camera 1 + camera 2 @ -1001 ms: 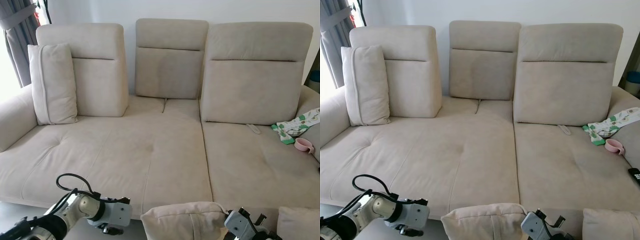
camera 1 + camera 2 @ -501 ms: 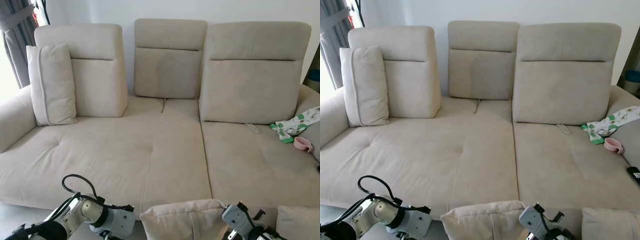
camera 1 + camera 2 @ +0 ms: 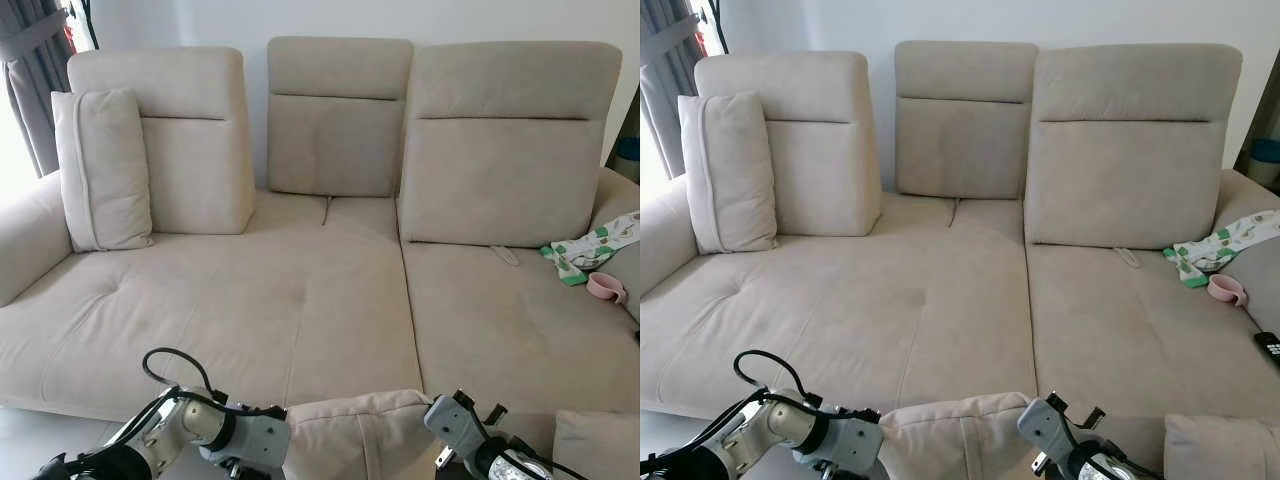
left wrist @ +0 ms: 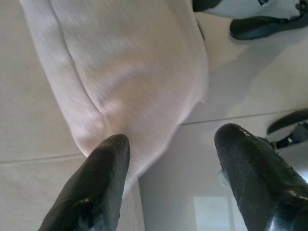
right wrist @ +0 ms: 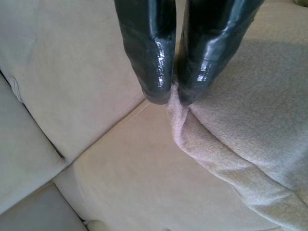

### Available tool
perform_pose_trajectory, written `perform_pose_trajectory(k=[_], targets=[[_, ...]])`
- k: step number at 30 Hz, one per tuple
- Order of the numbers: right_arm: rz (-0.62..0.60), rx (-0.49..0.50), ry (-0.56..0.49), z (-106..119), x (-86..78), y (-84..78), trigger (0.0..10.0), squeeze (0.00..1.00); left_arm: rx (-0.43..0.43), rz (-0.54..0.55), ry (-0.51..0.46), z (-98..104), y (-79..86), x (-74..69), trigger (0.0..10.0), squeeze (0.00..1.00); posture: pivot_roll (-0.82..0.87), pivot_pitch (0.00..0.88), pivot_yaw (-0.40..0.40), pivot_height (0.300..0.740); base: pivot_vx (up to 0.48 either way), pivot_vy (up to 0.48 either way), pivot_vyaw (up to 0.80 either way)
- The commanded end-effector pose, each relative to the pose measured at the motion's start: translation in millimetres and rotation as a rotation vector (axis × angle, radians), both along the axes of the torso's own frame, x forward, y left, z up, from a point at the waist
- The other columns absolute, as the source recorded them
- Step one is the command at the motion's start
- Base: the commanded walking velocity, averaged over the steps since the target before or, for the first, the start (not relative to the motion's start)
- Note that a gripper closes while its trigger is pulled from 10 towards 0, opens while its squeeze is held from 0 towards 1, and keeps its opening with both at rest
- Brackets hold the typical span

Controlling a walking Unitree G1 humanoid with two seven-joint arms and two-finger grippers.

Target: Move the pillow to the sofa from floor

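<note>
Pillow (image 3: 360, 440) higher, right gripper (image 5: 172, 96) pinching edge

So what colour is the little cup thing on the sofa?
Pink. The little cup shows best in the left eye view, beside the green-patterned cloth.

A: What colour is the sofa (image 3: 300, 300)?

B: Plain beige all over, with a matching beige cushion (image 3: 103, 170) at its left end. The pillow (image 3: 360, 440) down front is the same beige, a shade paler.

A: And the bits at the right end?

B: A white cloth (image 3: 590, 248) patterned in green, and a small pink cup (image 3: 606, 288).

A: The robot?

B: Silver arms; the fingers (image 5: 149, 48) of the right gripper (image 5: 168, 98) and those of the left gripper (image 4: 168, 183) are glossy black. The curtain (image 3: 35, 90) is grey.
</note>
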State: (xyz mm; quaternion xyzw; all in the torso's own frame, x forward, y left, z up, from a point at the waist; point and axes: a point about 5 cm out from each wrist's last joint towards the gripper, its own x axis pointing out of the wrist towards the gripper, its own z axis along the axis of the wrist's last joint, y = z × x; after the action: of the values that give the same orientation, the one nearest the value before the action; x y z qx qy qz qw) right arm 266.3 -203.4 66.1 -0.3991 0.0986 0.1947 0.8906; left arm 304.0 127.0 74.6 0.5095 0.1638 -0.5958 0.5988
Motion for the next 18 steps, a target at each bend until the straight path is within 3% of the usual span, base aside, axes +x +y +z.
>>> perform_pose_trajectory(k=[1,8,18], targets=[[0.04,0.009,-0.015,5.2,2.8,11.5,0.0,0.0,0.01,0.028,-0.01,-1.9,0.6,0.4,10.0,0.0,-0.12,0.0,0.035,0.561,0.0,0.0,0.0],[0.051,0.016,0.0,3.9,2.7,17.9,0.0,0.0,-0.019,0.053,-0.064,10.7,-7.1,8.8,10.0,0.0,-0.12,0.0,0.036,0.561,0.0,0.0,0.0],[0.092,0.013,0.004,3.4,-1.5,26.0,0.0,0.0,0.041,0.111,-0.094,9.1,-0.7,14.2,10.0,0.0,-0.12,0.0,0.04,0.561,0.0,0.0,0.0]])
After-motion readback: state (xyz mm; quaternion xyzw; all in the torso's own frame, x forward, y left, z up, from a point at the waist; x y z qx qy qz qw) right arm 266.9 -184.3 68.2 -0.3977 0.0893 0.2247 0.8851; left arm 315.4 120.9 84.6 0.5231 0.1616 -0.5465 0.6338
